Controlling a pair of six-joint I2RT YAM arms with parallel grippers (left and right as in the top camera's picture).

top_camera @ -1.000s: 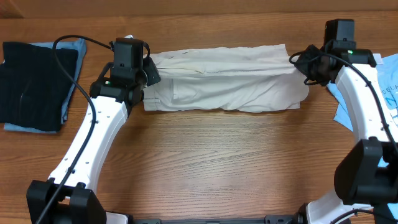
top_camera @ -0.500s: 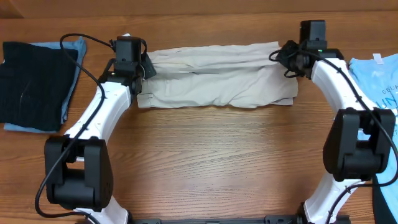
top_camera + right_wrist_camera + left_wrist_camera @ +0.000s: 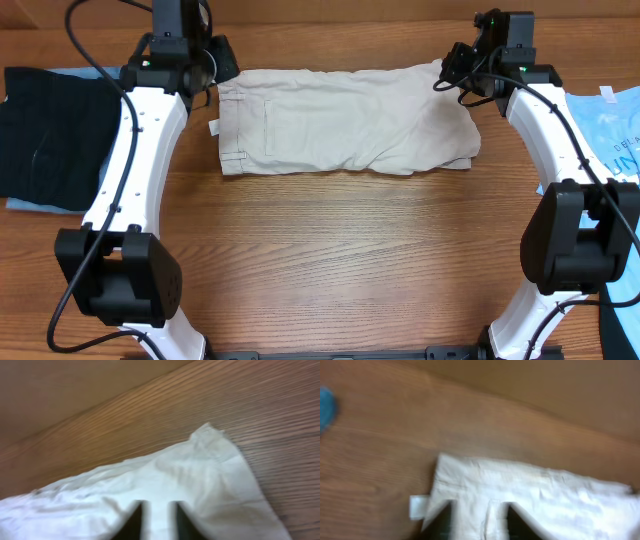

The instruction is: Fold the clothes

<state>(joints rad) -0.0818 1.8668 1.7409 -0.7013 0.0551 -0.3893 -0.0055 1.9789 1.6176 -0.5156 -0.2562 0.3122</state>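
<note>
The pale beige shorts point(image 3: 340, 120) lie flat across the far middle of the table, waistband to the left, with a stitched pocket and a small white label point(image 3: 213, 127) showing. My left gripper point(image 3: 222, 58) is nearly shut and hangs by the waistband's far corner. In the left wrist view the shorts point(image 3: 545, 505) and label point(image 3: 418, 507) lie flat under my left gripper point(image 3: 479, 522). My right gripper point(image 3: 450, 72) is nearly shut above the far right corner of the shorts. The right wrist view shows the shorts point(image 3: 200, 475) lying below the fingers of my right gripper point(image 3: 156, 520).
A black folded garment point(image 3: 50, 130) rests on a light blue cloth point(image 3: 118, 80) at the far left. A light blue printed T-shirt point(image 3: 610, 130) lies at the right edge. Bare wooden table point(image 3: 330, 260) stretches in front of the shorts.
Both arms have swung toward the far edge. The shorts went from bunched and folded over to spread flat, pocket side up. The left gripper has come off the waistband.
</note>
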